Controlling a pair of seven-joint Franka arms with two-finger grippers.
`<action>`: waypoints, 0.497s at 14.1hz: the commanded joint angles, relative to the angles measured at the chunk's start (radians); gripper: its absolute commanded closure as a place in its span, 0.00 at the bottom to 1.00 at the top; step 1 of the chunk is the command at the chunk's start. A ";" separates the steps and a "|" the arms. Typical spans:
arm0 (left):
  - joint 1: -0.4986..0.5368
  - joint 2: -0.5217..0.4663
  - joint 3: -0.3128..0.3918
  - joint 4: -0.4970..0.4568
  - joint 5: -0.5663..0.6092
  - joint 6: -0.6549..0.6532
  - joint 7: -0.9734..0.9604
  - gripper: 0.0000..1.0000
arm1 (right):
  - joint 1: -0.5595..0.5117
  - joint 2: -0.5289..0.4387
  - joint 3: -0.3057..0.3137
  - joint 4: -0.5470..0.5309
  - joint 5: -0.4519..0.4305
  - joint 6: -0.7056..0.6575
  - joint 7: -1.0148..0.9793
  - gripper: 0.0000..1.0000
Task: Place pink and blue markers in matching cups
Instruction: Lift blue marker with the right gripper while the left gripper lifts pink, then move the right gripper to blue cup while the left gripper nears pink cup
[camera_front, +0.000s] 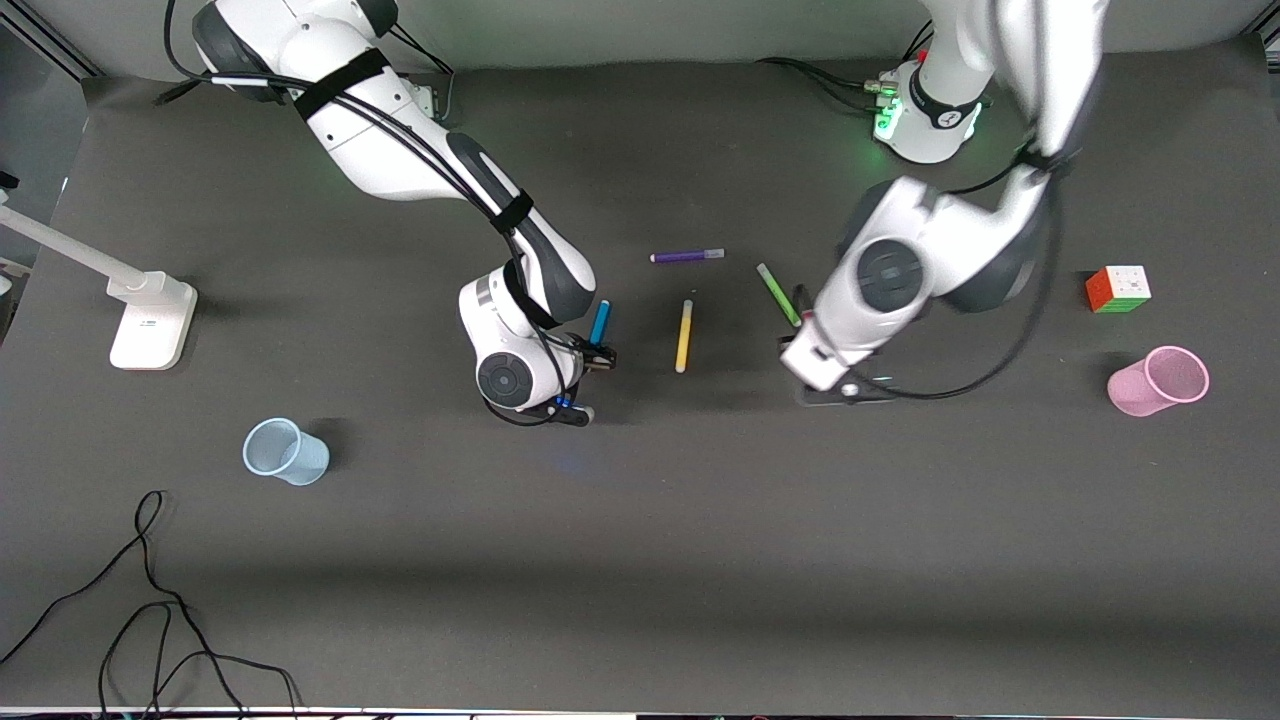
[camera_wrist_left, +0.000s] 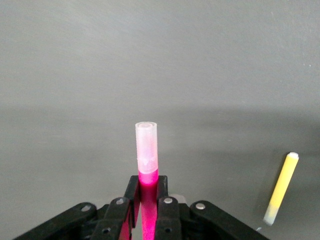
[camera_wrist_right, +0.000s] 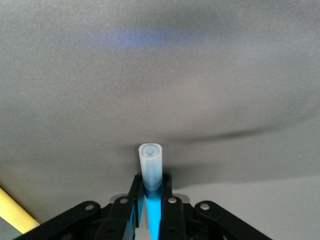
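Blue cup (camera_front: 286, 452): it stands on the table (camera_front: 640, 560) toward the right arm's end, nearer to the front camera than anything else named here, well apart from the right gripper. No marker is seen in it.

Pink cup (camera_front: 1160, 381): it stands toward the left arm's end, well apart from the left gripper. No marker is seen in it.

Right gripper (camera_wrist_right: 150, 197): the fingers (camera_wrist_right: 134, 200) are pinched on the blue marker (camera_wrist_right: 151, 172). The pale end sticks out past the fingertips; in the front view the blue barrel (camera_front: 600, 322) shows at the wrist.

Left gripper (camera_wrist_left: 147, 195): the fingers (camera_wrist_left: 131, 197) are pinched on the pink marker (camera_wrist_left: 147, 152), whose pale end projects past the tips. In the front view the marker is hidden by the arm.

Yellow marker (camera_front: 684, 336): it lies on the table between the two grippers, apart from both, and shows off to one side of the left fingers (camera_wrist_left: 281, 187).

Green marker (camera_front: 777, 294): it lies just beside the left wrist.

Purple marker (camera_front: 687, 256): it lies farther from the front camera than the yellow one.

Cube (camera_front: 1118, 289): it sits farther from the front camera than the pink cup.

Progress: both markers appear grasped; judged roughly half done. Carrying each to its cup and dropping it in are left.
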 joint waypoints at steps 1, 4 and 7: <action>0.062 -0.129 -0.006 -0.005 0.010 -0.089 0.130 1.00 | -0.014 -0.016 -0.008 0.016 0.014 -0.003 0.017 1.00; 0.168 -0.180 -0.003 0.091 0.010 -0.262 0.314 1.00 | -0.016 -0.087 -0.035 0.023 -0.001 -0.044 0.000 1.00; 0.321 -0.230 -0.003 0.104 0.009 -0.306 0.624 1.00 | -0.016 -0.190 -0.119 0.031 -0.013 -0.105 -0.088 1.00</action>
